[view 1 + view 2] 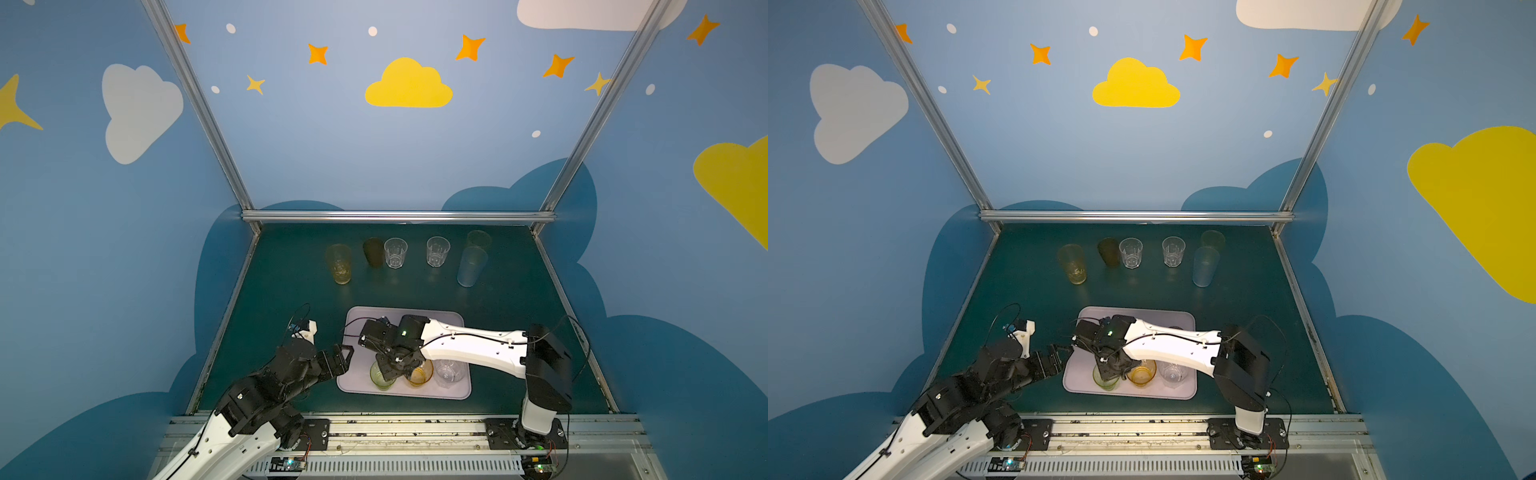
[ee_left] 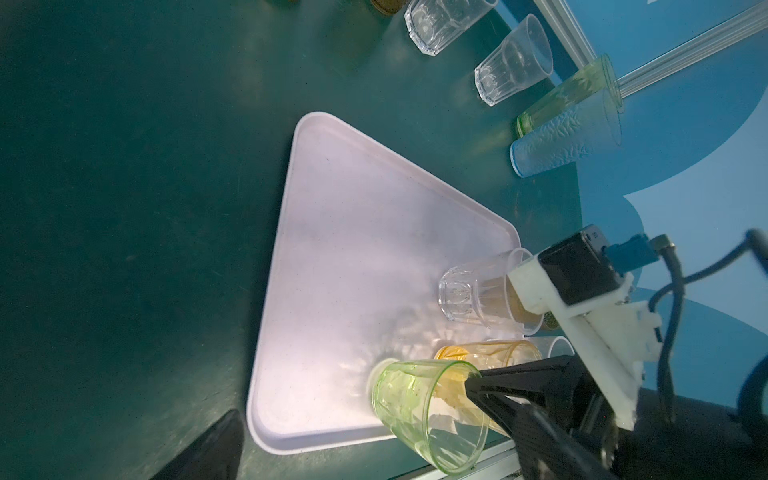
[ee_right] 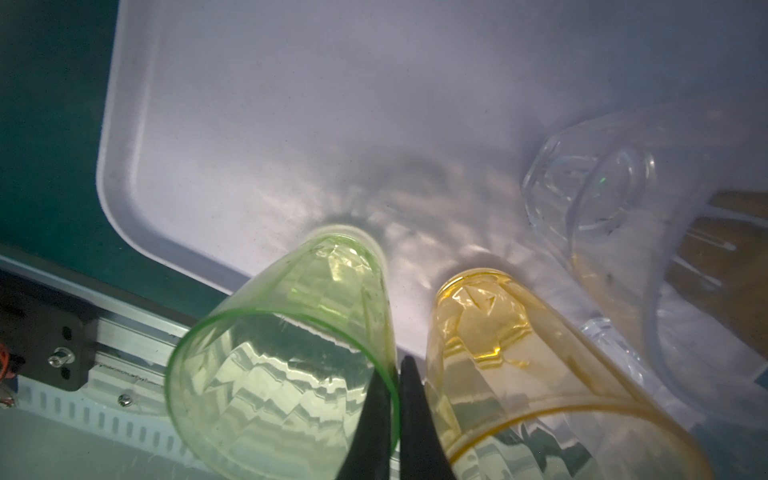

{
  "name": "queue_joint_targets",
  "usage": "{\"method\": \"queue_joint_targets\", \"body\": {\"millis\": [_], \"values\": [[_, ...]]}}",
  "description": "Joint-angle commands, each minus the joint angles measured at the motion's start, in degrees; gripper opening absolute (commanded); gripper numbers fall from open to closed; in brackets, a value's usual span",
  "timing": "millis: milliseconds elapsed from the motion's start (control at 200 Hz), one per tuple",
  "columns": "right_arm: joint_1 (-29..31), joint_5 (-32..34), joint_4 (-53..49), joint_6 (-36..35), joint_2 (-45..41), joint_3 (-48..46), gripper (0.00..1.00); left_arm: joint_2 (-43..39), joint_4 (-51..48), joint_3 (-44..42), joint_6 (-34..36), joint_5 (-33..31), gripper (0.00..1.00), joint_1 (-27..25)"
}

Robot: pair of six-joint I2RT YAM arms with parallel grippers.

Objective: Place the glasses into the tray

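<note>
The left gripper (image 1: 345,358) hangs just beside the tray's (image 1: 353,384) left rim, its jaws spread wide with nothing between them. In the tray's near row, the right gripper (image 3: 397,365) pinches the rim wall of the short green tumbler (image 1: 382,379), which stands upright; the amber tumbler (image 1: 419,374) and a clear faceted tumbler (image 1: 449,371) stand to its right. Along the table's far edge stand the yellow tumbler (image 1: 339,264), brown tumbler (image 1: 373,252), two clear ones (image 1: 395,252) (image 1: 437,251), and the pale blue tumbler (image 1: 471,267).
</note>
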Motion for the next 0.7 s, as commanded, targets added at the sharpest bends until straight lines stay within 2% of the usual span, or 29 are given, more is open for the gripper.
{"method": "queue_joint_targets", "body": {"millis": [0,270,411,696], "values": [[0.3,1.1,-2.3,-0.4,1.1,2.2,0.0,-0.3,-0.2,-0.7,0.8,-0.6,1.0,0.3],[0.3,1.4,-2.4,-0.5,1.7,2.6,0.06,0.0,-0.1,-0.9,0.9,-0.5,1.0,0.4],[0.3,0.9,-2.0,-0.8,1.6,2.7,0.16,-0.1,0.0,-1.0,0.9,-0.4,1.0,0.4],[0.4,1.6,-1.9,-0.7,1.2,3.3,0.18,-0.3,-0.1,-1.1,0.7,-0.2,1.0,0.4]]}}
